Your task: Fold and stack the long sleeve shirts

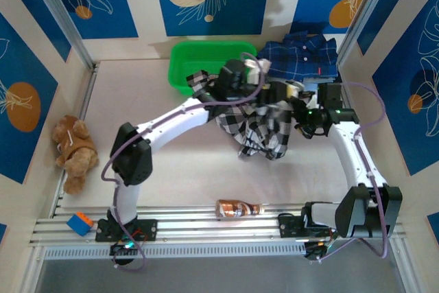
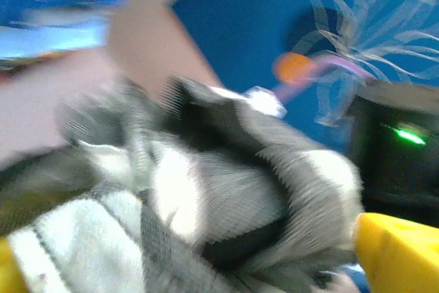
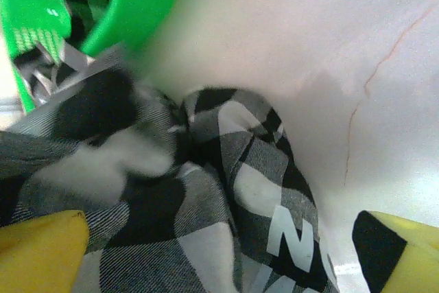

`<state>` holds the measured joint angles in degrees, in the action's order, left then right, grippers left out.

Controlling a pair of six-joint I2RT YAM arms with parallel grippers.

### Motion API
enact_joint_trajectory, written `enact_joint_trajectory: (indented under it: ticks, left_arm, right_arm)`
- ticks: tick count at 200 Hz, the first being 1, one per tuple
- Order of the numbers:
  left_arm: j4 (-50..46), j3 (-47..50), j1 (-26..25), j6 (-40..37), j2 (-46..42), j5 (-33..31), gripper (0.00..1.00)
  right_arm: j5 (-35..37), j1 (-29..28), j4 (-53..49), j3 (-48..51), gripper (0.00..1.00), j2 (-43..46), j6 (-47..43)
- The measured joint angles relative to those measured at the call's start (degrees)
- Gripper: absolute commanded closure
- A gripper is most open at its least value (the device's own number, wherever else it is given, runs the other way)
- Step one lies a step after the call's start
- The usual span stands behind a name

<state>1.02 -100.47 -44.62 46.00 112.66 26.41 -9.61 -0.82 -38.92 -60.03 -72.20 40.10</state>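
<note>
Black-and-white cloth of the checked shirt is loose and crumpled, part of it dropping through the air at the left gripper and the rest hanging down to the table, right of centre, just beside the green basket and near the folded navy plaid shirt in the back right corner. It looks light, soft and floppy — likely to sag, drag and fold on itself rather than hold any shape, though woven cloth should not slip much between pads. Both arms reach over it. The left gripper has its yellow fingers wide apart with bunched fabric lying between them, nothing pinched as far as the blurred wrist view lets me judge. The right gripper is likewise spread wide just above the cloth, holding nothing. The best hold is probably a single-layer edge — collar, shoulder seam or hem — one per gripper, so the shirt can be drawn flat; which fold here is which part I cannot tell.
</note>
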Motion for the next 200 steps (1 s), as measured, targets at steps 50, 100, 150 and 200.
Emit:
enact_joint_trajectory:
  ticks: [50, 100, 150, 200]
  left_arm:
    - [-12.83, 3.17, 15.3, -3.5, -12.44, -5.55, 0.0]
    - [-26.1, -6.1, 25.83, -13.03, -12.33, -10.51, 0.0]
    - [-38.8, -17.07, 28.92, -23.02, 6.75, -21.51, 0.0]
    - [-42.03, -20.37, 29.55, -25.4, 16.65, -27.1, 0.0]
  right_arm:
    - [4.5, -13.97, -3.98, -8.63, 0.0, -11.26, -4.31]
    - [11.98, -23.41, -7.56, -25.24, 0.0, -33.03, -10.38]
    - [21.51, -28.15, -11.54, -34.99, 0.16, -48.68, -12.11]
    - [26.27, -28.04, -9.79, -22.53, 0.61, -43.45, -9.92]
